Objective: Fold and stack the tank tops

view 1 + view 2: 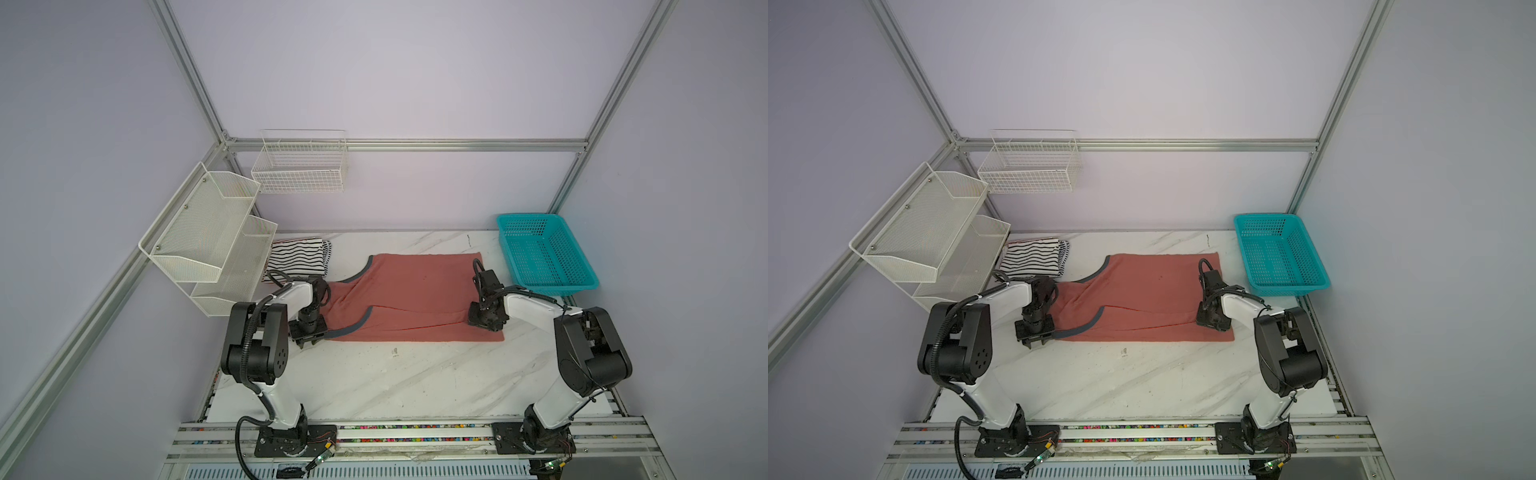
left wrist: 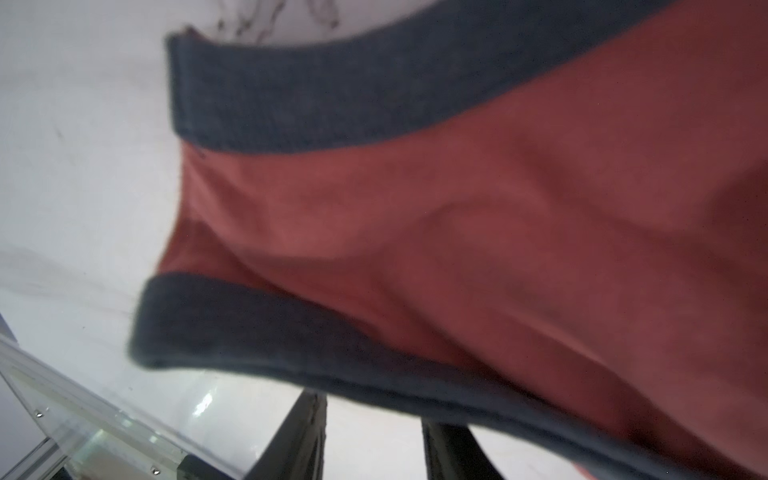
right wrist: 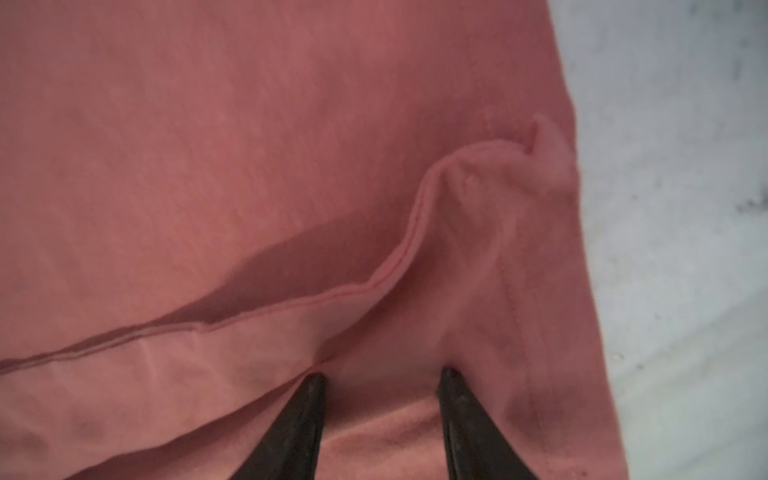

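While the salmon-red tank top [image 1: 415, 291] lies spread on the table [image 1: 374, 386], near edge folded in, left gripper [image 1: 308, 341] and right gripper [image 1: 485, 325] sit at its ends, fingers parted, holding nothing; next likely needs fresh pinches for another fold

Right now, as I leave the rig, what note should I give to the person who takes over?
The left gripper is at the near strap end of the salmon top; it is part open, holding nothing.
The right gripper is open, tips on the near hem corner.
That top lies on the table, near long edge folded over; the striped top lies folded at far left; the basket stands far right.
Done: striped top folded, first fold of the salmon top.
Left: finish folding it, stack it on the striped top.
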`<action>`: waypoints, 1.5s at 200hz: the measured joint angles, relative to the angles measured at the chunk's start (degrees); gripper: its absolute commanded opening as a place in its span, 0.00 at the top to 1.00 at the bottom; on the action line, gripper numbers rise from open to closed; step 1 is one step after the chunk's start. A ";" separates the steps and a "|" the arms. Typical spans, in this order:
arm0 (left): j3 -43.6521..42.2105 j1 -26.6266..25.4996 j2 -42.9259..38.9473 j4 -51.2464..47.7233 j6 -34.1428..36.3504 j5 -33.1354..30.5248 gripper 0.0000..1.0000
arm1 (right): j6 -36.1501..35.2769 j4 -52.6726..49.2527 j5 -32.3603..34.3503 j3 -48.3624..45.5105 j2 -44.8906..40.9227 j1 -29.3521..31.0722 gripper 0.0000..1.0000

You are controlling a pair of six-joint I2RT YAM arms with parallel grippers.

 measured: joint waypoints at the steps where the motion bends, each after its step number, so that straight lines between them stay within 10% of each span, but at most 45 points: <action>1: -0.07 0.00 -0.04 -0.04 0.00 -0.04 0.61 | 0.02 -0.13 0.02 -0.09 -0.09 0.00 0.51; 75: 0.70 -0.35 -8.07 -4.35 -0.04 1.20 0.61 | 0.39 -7.85 -1.62 6.10 -4.44 0.00 0.46; 121: 20.63 -4.68 -8.68 -4.79 0.61 7.61 0.57 | -0.90 -8.13 -0.28 23.17 -1.66 -0.37 0.50; 208: 72.74 -12.13 33.86 -0.48 6.71 19.52 0.56 | -4.52 -7.91 4.96 44.50 24.94 -6.69 0.51; 300: 75.89 -12.11 42.99 10.58 7.08 21.86 0.53 | -5.27 -6.32 5.46 58.07 37.35 -10.78 0.45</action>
